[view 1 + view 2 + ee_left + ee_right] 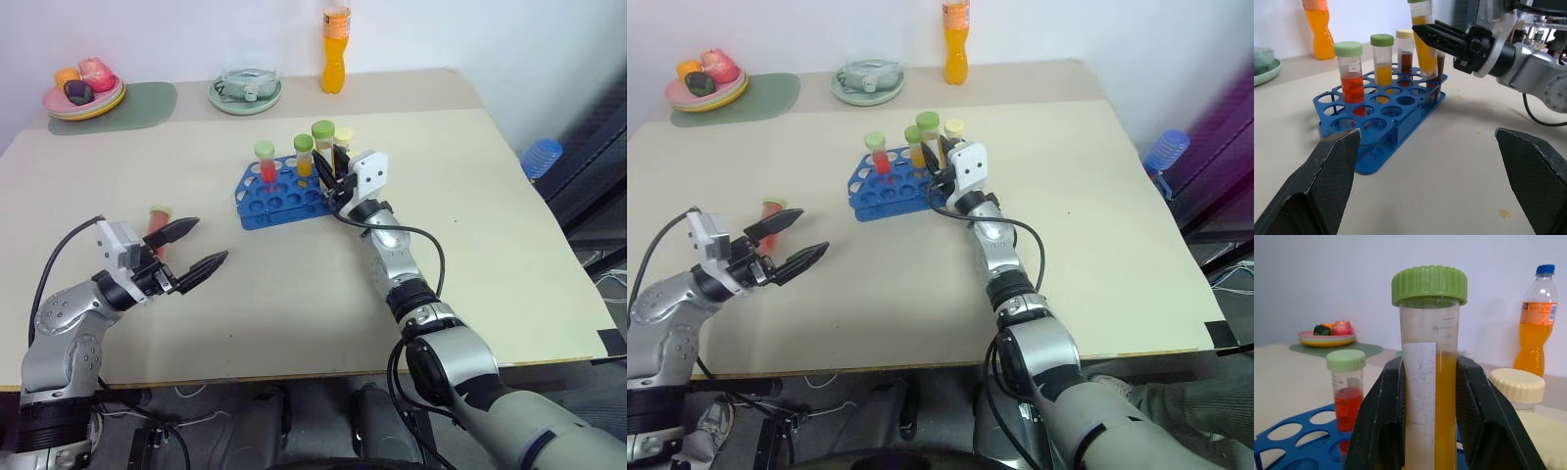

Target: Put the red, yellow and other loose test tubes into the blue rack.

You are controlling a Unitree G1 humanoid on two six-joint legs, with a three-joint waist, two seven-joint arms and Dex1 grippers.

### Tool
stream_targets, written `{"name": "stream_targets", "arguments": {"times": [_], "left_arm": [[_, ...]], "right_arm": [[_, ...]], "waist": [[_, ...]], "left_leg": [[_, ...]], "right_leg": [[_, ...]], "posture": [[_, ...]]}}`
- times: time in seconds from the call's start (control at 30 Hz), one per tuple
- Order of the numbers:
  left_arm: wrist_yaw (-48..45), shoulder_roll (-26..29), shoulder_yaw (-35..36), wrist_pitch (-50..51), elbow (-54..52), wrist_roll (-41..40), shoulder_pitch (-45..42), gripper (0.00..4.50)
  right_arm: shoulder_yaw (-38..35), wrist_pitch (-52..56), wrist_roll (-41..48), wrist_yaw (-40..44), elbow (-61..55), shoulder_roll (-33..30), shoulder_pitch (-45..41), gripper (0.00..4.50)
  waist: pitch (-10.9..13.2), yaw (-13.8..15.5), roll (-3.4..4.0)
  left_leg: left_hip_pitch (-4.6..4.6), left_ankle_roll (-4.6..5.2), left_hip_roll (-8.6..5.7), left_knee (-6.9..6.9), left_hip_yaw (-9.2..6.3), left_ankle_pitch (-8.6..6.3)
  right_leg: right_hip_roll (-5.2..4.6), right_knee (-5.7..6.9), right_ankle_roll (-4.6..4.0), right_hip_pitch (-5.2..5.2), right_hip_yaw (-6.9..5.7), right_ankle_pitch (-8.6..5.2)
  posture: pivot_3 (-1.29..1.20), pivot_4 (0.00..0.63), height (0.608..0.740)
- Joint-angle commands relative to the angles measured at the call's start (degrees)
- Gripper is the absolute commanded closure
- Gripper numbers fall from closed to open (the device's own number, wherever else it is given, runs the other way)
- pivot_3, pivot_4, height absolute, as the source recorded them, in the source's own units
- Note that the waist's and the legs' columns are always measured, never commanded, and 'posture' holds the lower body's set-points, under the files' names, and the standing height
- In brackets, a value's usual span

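Holding a yellow tube (1429, 382) upright in my right gripper (338, 183), fingers clamped on its sides, I have it over the far right end of the blue rack (279, 196), which sits near the middle of the tabletop (509, 245). Seating this tube is the step in hand; I judge its tip is at or just above a hole, so the next move calls for a straight lowering and then letting go without tipping its neighbours.

My count: five tubes at the rack, namely a red tube (265, 162), a shorter yellow one (304, 155), a brown tube (1405, 46) with a cream cap, another brown one, and the one I grip. One more red-filled tube (158, 220) lies loose toward the left edge, just beside my left gripper (194, 247), whose fingers stand wide apart and empty.
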Motion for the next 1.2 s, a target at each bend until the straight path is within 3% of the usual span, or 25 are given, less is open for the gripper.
{"name": "stream_targets", "arguments": {"times": [0.03,1.2], "left_arm": [[2.1,-0.3,2.1,-1.2,-1.9,-0.2,0.1,0.0],[8.7,-1.8,2.4,0.5,-9.0,-1.2,3.8,0.0]], "right_arm": [[0.0,-3.2,-0.8,-0.1,1.1,1.3,-1.5,3.74],[0.2,-3.8,-7.6,-6.4,12.2,2.6,-6.6,3.74]], "waist": [[0.0,0.0,0.0],[0.0,0.0,0.0]], "left_leg": [[0.01,0.0,0.0,0.0,0.01,0.0],[0.06,-0.01,0.0,-0.01,0.04,0.0]], "right_leg": [[0.0,0.01,0.0,0.0,0.02,0.0],[0.0,0.02,-0.01,0.02,0.08,0.0]], "posture": [[0.0,0.15,0.74],[0.0,0.15,0.74]]}}
